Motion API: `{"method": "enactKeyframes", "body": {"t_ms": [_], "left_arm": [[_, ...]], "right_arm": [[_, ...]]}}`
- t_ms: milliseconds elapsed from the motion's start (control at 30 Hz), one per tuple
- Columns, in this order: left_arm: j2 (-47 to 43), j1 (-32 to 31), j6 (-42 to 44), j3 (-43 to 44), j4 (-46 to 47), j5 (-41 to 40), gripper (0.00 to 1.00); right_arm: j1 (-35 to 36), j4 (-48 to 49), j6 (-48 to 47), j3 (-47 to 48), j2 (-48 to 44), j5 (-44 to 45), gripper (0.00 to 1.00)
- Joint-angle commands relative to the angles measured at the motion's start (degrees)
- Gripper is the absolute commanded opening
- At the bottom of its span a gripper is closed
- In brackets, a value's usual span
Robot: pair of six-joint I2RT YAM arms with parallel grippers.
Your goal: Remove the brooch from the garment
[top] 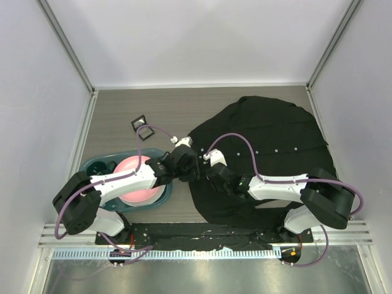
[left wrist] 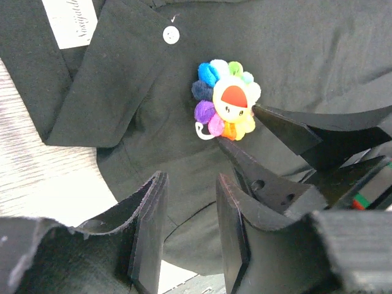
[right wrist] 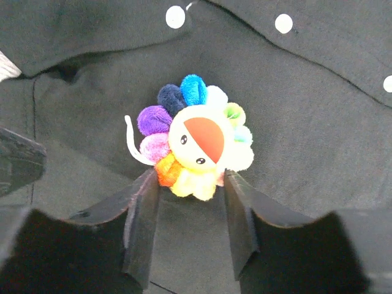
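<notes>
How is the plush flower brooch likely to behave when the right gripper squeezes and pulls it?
The brooch looks fuzzy and padded, so it probably squashes rather than slips in the right gripper. Small and plush, it seems light. Pinned to the soft, creased garment, it will likely drag fabric up with it.

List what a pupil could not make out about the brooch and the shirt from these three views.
1. The brooch fastening: both wrist views, hidden behind its own plush face.
2. The brooch itself: top view, covered by the left pincer and right pincer meeting above it.
3. The white label wording: left wrist view, cut by the top edge and too small.
</notes>
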Motion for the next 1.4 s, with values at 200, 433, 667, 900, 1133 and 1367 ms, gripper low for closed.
{"method": "enactKeyframes", "body": {"t_ms": [200,433,667,900,1133,1367], "left_arm": [[2.8,-1.5,-0.2,1.1,2.7,1.8,0.41],[7.9,-1.6,0.7,5.5,1.1,1.8,0.41],[10.8,-1.6,-0.4,8.5,2.6,0.7,0.41],[12.0,-1.4,-2.0,8.5,4.9,-0.7,0.57],[13.3,0.3,-5.5,6.9,11.9,3.1,0.61],[16.6,2.3,-9.9,6.3,18.0,7.4,0.60]], "right_arm": [[0.3,8.1,0.5,-1.6,-3.4,4.0,0.30],[0.2,9.3,2.7,-3.5,-4.1,4.5,0.13],[-0.5,10.9,5.1,-6.5,-7.1,4.5,0.07],[-1.5,11.7,5.8,-7.9,-9.0,3.8,0.05],[-2.4,12.6,7.0,-9.9,-12.6,2.3,0.05],[-3.8,13.3,7.4,-11.1,-13.5,0.6,0.05]]}}
